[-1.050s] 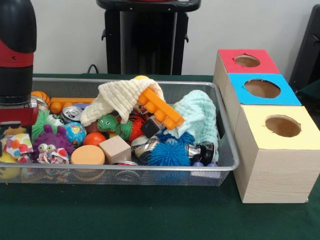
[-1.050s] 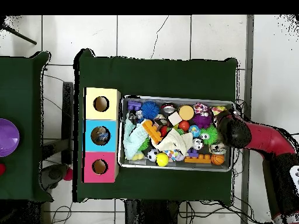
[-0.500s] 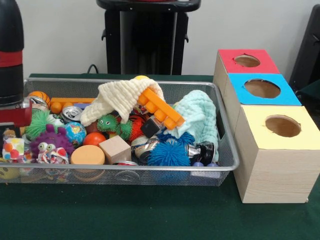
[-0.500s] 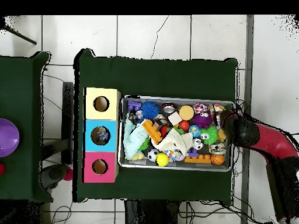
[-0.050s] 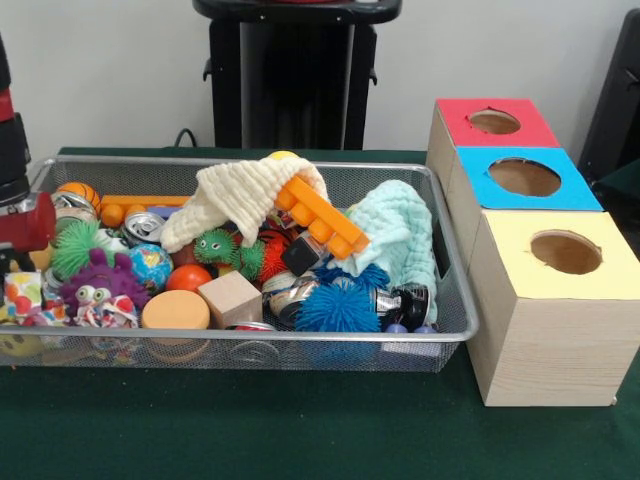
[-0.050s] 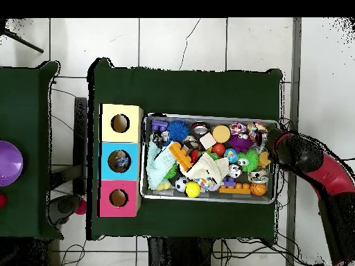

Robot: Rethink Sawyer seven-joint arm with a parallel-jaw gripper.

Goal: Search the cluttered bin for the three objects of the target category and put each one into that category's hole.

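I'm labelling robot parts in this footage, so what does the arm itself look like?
The arm is a thick, rounded tube with red segments alternating with black ones, bending like an elbow in the overhead view. At the front view's left edge only a black section above a red block shows. The claw cannot be made out.

The wire-mesh bin [image 5: 455,300] sits on the green table, heaped with toys. Just beside the bin stands a row of three wooden boxes, each with a round hole on top: the yellow-topped box [image 5: 556,300], the blue-topped box [image 5: 525,178] and the red-topped box [image 5: 495,122]. In the overhead view something lies inside the blue-topped box's hole.
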